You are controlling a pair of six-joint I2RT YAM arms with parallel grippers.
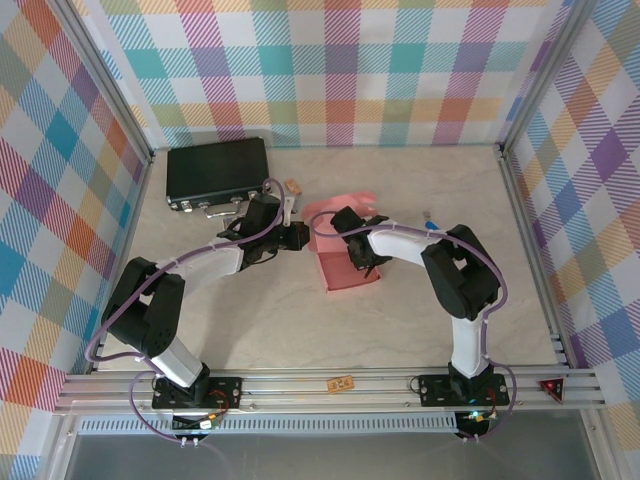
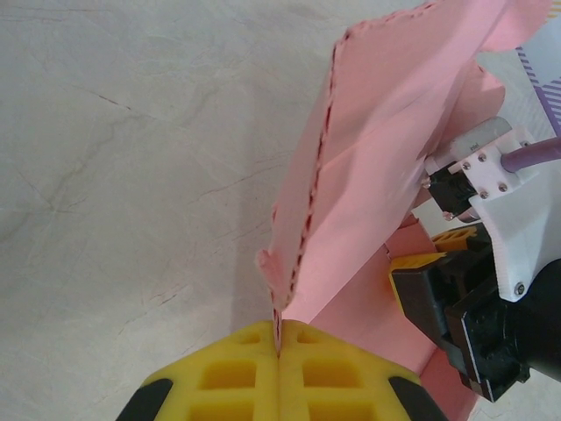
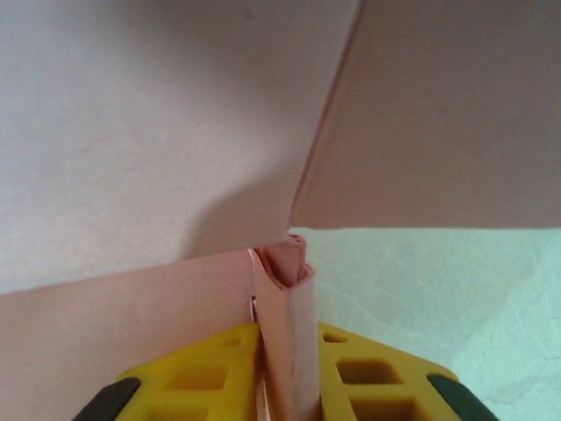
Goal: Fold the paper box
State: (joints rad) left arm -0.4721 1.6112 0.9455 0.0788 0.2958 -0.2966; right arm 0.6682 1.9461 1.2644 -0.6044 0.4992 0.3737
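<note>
Left pincer (image 2: 279, 351) is pinching shut on a thin upright edge of the paper box (image 2: 386, 132), with the card coming straight out of the seam between the pads. Right pincer (image 3: 285, 351) is clamping a curled flap of the same card, and pink panels are rising just ahead of it. I'm seeing both pincers close together, with the rest of the sheet lying on the worktop (image 1: 400, 330) on the right pincer's near side. Black case (image 1: 217, 172) and tan block (image 1: 294, 186) are sitting beyond the left pincer.
</note>
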